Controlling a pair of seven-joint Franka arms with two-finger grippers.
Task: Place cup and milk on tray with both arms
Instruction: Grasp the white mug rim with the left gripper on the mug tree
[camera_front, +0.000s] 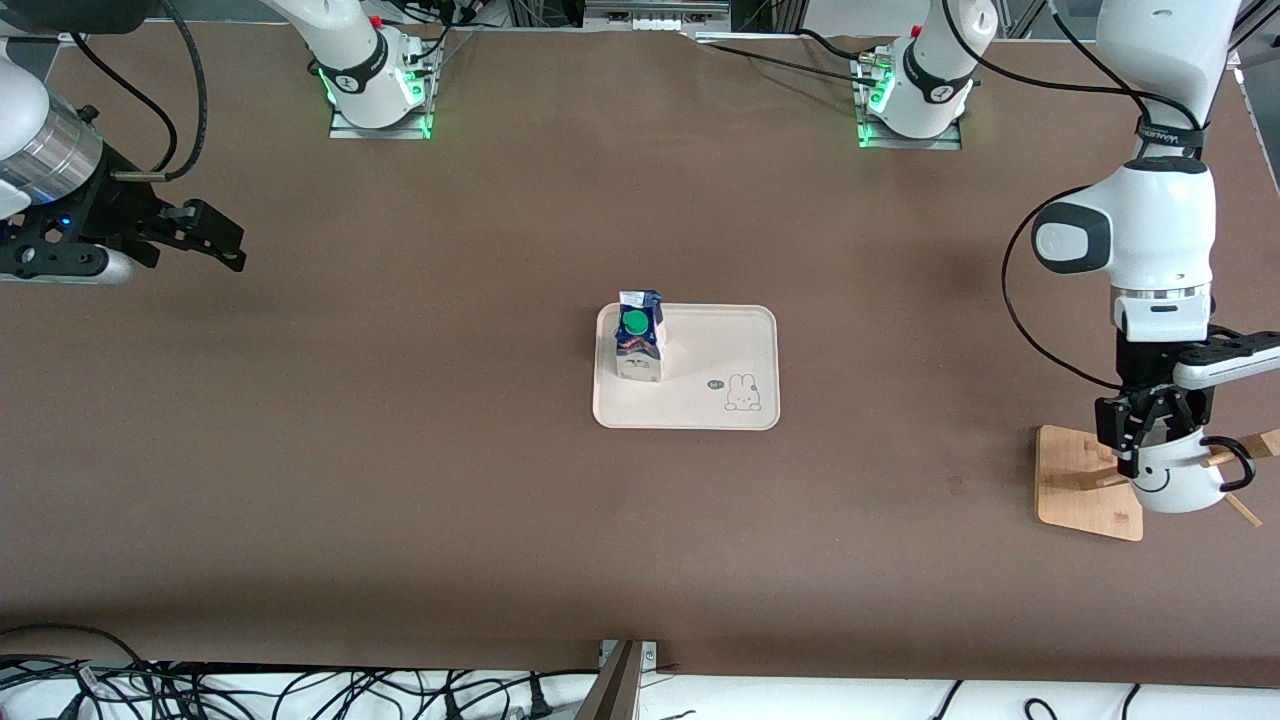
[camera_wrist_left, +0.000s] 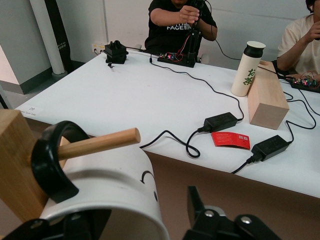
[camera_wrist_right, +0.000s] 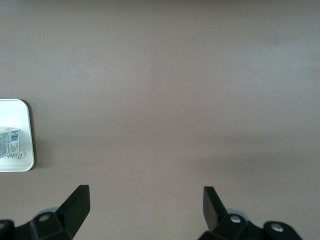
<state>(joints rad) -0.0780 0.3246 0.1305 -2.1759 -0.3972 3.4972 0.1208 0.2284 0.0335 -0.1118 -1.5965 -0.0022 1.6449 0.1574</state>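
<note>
The milk stands upright on the cream tray at the table's middle, at the tray's end toward the right arm. The white cup hangs by its black handle on a peg of the wooden rack at the left arm's end of the table. My left gripper is open at the cup's rim; one finger stands outside the wall with a gap, the other is hidden by the cup. My right gripper is open and empty over bare table; its wrist view shows the tray corner and the milk.
The rack's peg passes through the cup's handle, and more pegs stick out beside the cup. Cables lie along the table's front edge. Past the table's end stands a white bench with cables, a bottle and a wooden block.
</note>
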